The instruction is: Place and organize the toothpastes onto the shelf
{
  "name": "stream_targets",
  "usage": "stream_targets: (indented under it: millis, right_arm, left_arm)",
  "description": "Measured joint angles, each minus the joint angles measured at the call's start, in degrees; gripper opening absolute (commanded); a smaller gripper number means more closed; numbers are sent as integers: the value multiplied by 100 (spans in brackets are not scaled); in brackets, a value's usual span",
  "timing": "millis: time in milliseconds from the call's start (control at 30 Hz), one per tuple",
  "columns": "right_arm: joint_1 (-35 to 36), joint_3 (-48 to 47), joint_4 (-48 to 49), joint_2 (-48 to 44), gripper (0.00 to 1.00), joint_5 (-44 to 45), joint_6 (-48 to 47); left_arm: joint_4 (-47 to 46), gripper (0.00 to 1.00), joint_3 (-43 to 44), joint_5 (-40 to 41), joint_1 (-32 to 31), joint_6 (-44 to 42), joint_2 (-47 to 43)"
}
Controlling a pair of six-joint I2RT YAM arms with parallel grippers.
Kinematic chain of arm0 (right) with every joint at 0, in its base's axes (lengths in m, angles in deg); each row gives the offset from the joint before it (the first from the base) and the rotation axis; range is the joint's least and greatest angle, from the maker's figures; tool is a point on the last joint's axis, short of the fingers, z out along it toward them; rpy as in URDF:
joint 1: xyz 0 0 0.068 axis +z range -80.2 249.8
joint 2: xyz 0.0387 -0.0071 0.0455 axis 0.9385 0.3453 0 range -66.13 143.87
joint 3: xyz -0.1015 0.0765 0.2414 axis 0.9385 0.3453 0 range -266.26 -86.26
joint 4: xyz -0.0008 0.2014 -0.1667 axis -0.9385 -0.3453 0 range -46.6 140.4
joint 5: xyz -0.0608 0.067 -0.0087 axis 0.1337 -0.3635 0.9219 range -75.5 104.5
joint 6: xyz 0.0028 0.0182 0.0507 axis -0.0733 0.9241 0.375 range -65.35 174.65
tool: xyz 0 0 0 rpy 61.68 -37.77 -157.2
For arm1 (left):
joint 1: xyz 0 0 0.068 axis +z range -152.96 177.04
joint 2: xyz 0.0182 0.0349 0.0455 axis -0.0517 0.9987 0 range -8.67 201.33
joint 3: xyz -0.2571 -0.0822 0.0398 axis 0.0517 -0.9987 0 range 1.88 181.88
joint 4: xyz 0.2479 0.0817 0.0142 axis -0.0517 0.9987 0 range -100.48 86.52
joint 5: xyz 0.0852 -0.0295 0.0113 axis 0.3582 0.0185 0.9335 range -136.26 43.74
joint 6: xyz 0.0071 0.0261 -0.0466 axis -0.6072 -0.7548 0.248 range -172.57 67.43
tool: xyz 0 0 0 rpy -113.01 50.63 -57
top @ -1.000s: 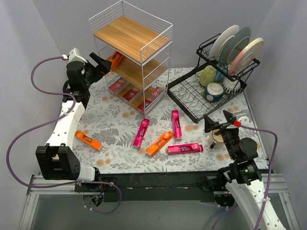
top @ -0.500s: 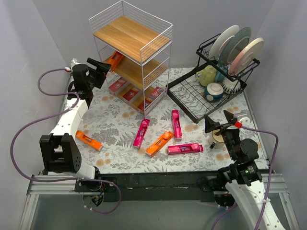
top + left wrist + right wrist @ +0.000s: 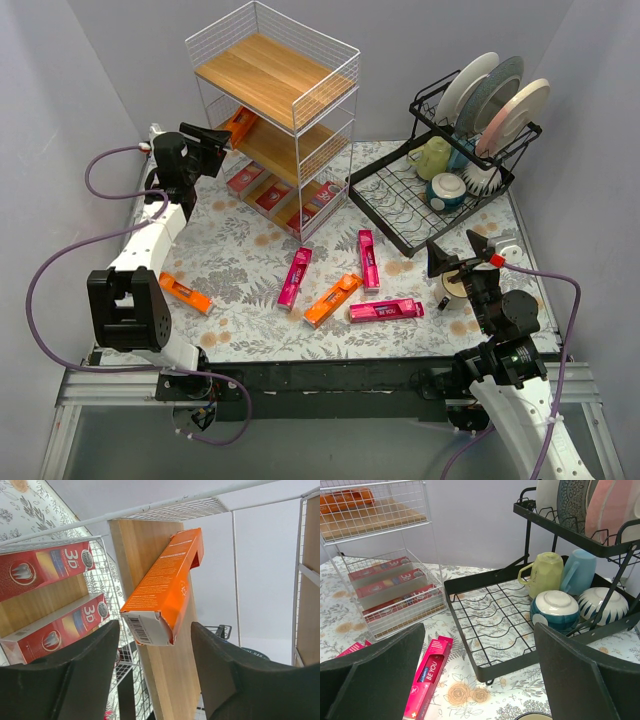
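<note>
The shelf stands at the back left. An orange toothpaste lies on its middle board, and dark red "3D" toothpastes fill the bottom tier. My left gripper hovers at the shelf's left side. In the left wrist view the orange toothpaste rests on the board just ahead of the left gripper, which is open and touches nothing. On the table lie three pink toothpastes and two orange ones. My right gripper is open and empty.
A black dish rack with plates, mugs and bowls fills the back right. A mug stands just under the right gripper. A pink toothpaste lies left of the rack's front corner. Grey walls close in on both sides.
My left gripper has come down a little beside the shelf and its jaws have narrowed. The orange toothpaste stays on the middle board. The right arm has not moved.
</note>
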Motion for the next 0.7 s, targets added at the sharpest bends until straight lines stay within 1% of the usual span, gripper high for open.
stream_targets:
  millis: [67,100,167,200,300,433,700]
  right_arm:
    - [0,-2,0,0,99,0,0]
    - [0,0,0,0,99,0,0]
    - [0,-2,0,0,99,0,0]
    - [0,0,0,0,99,0,2]
    - [0,0,0,0,99,0,0]
    - [0,-2,0,-7,99,0,2]
    - [0,-2,-2,-7,99,4,2]
  left_arm:
    - [-33,53,31,-11,0,31,26]
    - [-50,49,44,-15,0,42,46]
    - [-74,46,74,-20,0,81,98]
    - [-74,42,74,-17,2,87,127]
    - [-125,35,79,-17,2,155,195]
    - [-149,32,94,-7,2,192,197]
    - [-59,31,426,9,293,205,431]
